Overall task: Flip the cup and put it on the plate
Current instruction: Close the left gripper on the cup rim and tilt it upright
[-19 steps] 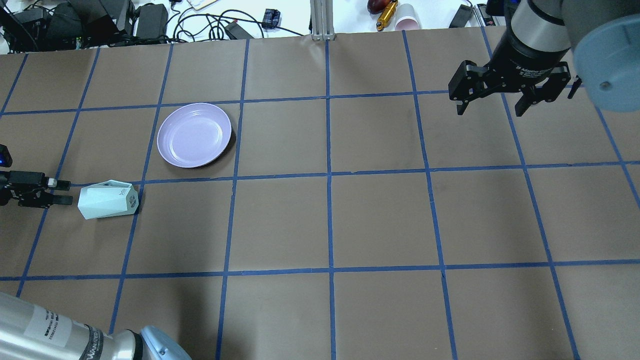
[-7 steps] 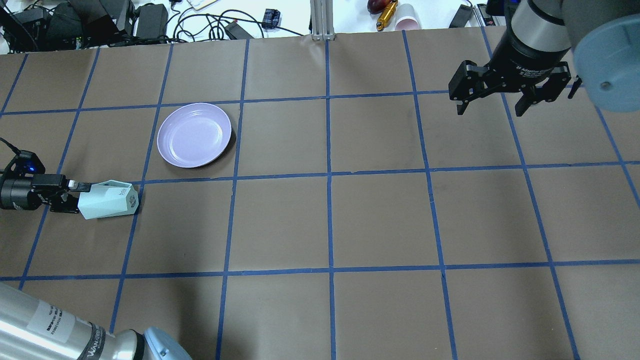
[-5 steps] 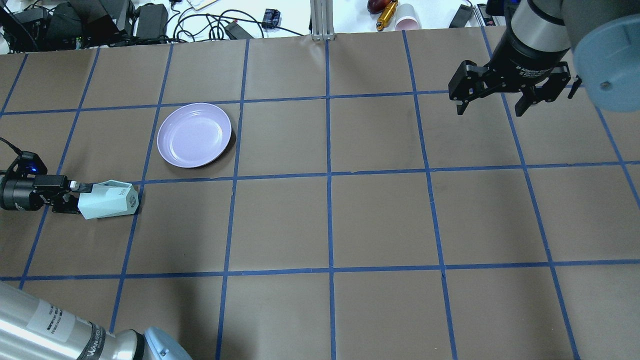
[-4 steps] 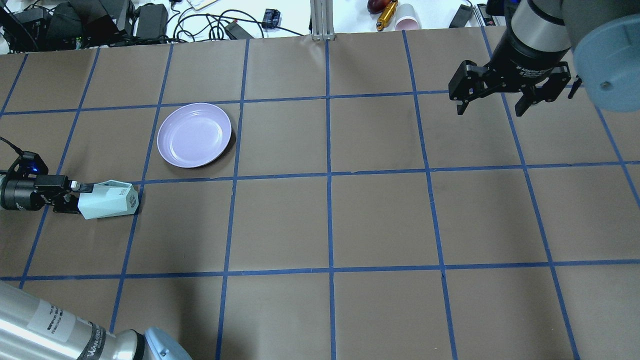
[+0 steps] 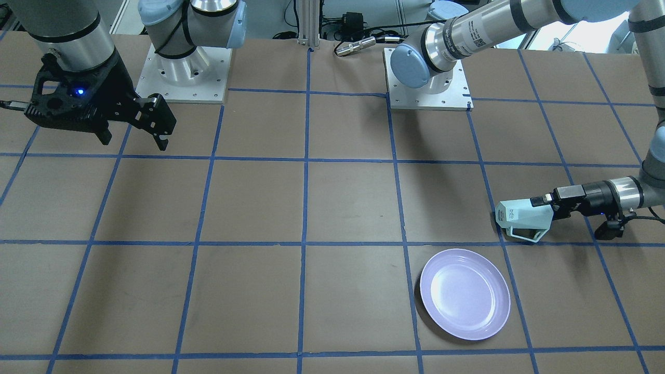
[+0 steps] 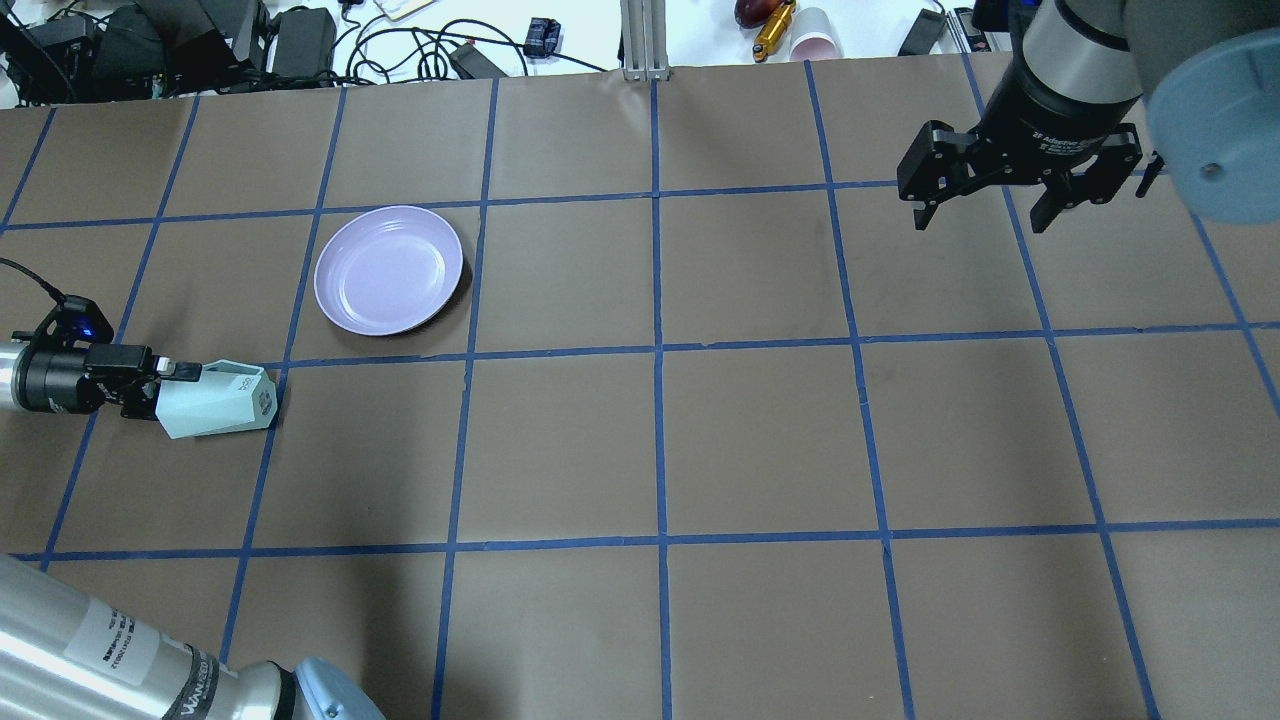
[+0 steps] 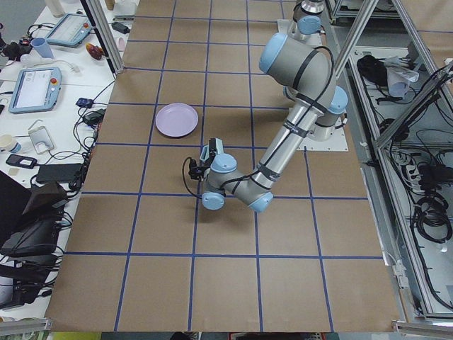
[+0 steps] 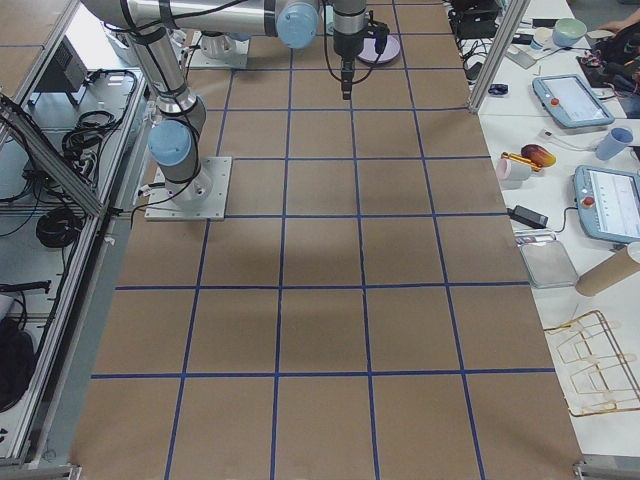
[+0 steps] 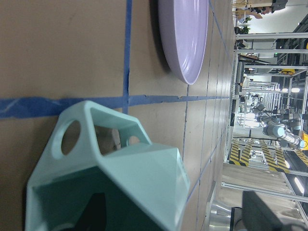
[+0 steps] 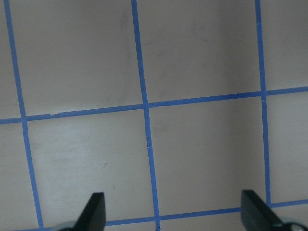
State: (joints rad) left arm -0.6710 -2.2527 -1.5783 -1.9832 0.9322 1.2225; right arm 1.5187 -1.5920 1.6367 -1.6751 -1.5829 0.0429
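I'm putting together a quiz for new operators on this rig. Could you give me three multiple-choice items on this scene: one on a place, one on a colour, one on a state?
1. Which gripper is at the cup?
A. the left one
B. the right one
C. neither

2. What colour is the plate?
A. yellow
B. pale lavender
C. red

3. How does the cup rest?
A. upright on the plate
B. upside down
C. on its side, on the table

Answers:
1 A: the left gripper is at the cup's open end, while the right gripper hangs open far across the table.
2 B: the plate shows pale lavender in both the overhead and front views.
3 C: the cup's base points sideways, its handle lies toward the plate, and the plate is bare.
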